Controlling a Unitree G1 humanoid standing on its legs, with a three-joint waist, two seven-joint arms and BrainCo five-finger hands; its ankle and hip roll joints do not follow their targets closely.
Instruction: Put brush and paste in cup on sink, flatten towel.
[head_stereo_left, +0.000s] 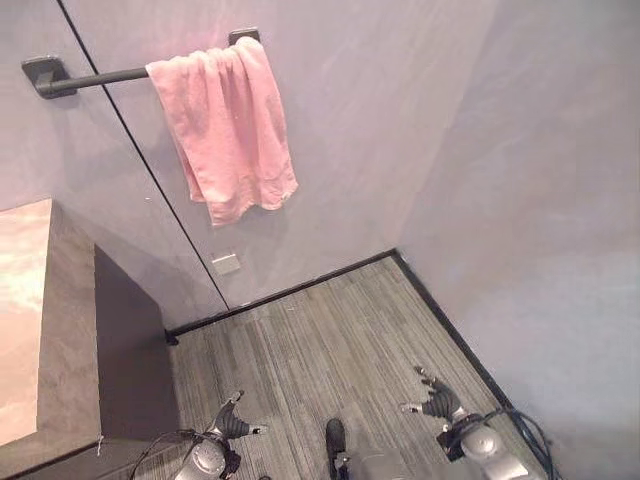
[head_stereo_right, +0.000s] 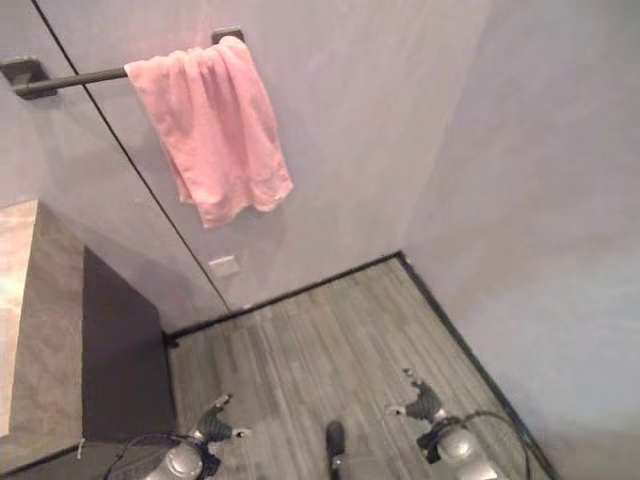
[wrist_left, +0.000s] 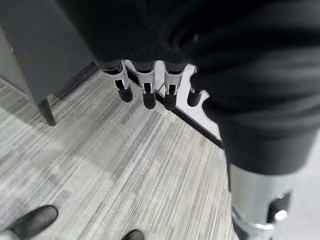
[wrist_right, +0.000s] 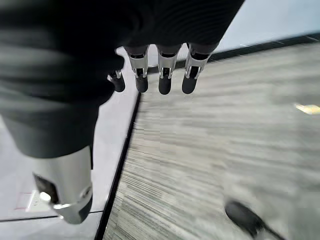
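Towel (head_stereo_left: 226, 125) is being seen bunched toward one end of a dark wall rail (head_stereo_left: 95, 78), well above and ahead of both robot hands, hanging crumpled with its long axis running downward and its lower edge uneven. The left robot hand (head_stereo_left: 232, 424) is being held low over the grey plank floor (head_stereo_left: 330, 340), and the right robot hand (head_stereo_left: 436, 399) is being held at about the same height, well apart from it. The towel is lying up and slightly to the left of the midline between them, so the left robot hand is being judged the nearer, though both are far below the cloth. In each wrist view the fingers (wrist_left: 145, 90) of the left and the fingers (wrist_right: 162, 75) of the right are being shown loosely extended and relaxed, with nothing being gripped. A stone-topped bench (head_stereo_left: 30, 320) is being seen off to the left of the left robot hand; whether it is carrying the sink cannot be told. Brush, paste and cup cannot be placed, so nothing can be said of any container's contents. A long upward reach is being judged as what flattening the towel is calling for.
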